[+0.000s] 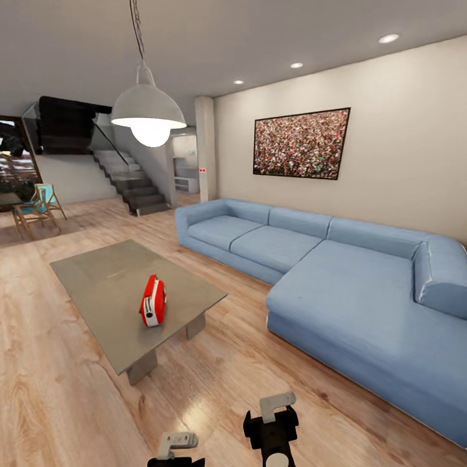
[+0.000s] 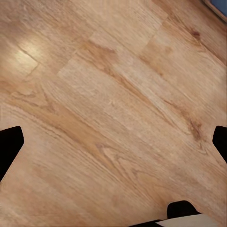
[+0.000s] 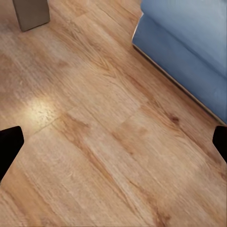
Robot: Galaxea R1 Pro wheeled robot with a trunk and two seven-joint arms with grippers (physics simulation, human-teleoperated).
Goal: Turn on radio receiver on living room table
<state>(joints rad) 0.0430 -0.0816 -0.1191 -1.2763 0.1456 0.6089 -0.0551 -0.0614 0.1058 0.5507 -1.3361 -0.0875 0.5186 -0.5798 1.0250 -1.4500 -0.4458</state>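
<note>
Radio (image 1: pixel 153 301) on table (image 1: pixel 97 272), eleven o'clock: light, rigid; press the dial. Both tools (image 2: pixel 113 142) (image 3: pixel 113 142) spread, empty.

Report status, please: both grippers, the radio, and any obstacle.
Left gripper and right gripper open, empty, over wood floor. Radio receiver upright on the table, untouched. Sofa to the right, path looks free.

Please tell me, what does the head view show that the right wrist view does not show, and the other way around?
Head view alone: the red radio on the grey table top, the hanging lamp, the crowd picture and the stairs. Right wrist view alone: its own two dark fingertips, wide apart over bare floor. Both: the wood floor, the blue sofa and a grey table leg.
</note>
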